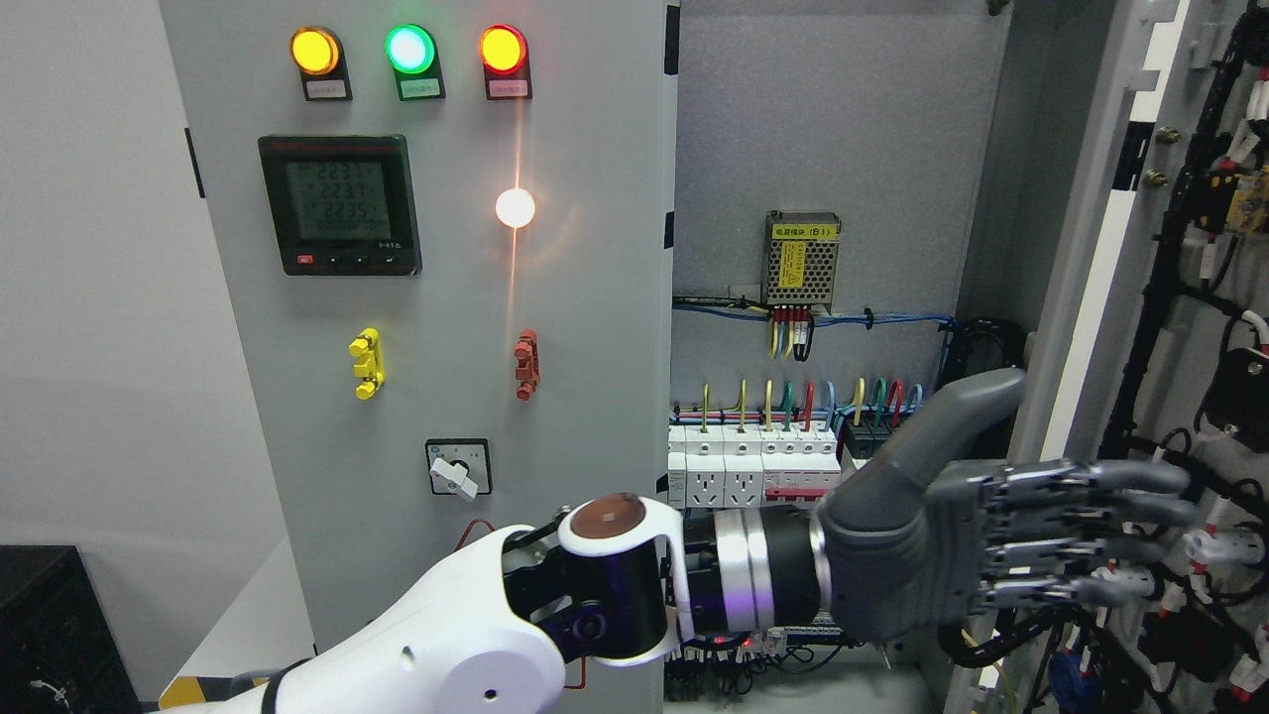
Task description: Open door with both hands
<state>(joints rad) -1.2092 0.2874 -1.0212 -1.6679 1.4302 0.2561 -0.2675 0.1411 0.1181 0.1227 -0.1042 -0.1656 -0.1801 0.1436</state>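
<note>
Cabinet, 2 doors. Right door (1100,248) — swung open at right, wiring exposed. Left door (436,297) — shut. Left hand (991,535) moving in front of right door, fingers (1140,511) straight, together, holding nothing. Approx. half done.

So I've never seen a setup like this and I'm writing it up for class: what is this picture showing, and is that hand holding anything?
The picture comes from a camera on a humanoid robot's head, facing a grey metal electrical cabinet. The white arm entering from the lower left ends in the robot's left hand, dark grey with jointed fingers. The fingers are stretched out flat and hold nothing; they reach across to the opened right door, whose inside carries black cables. The closed panel has yellow, green and red indicator lamps and a digital meter. Inside are white circuit breakers and coloured wires. The right hand is not visible.
</note>
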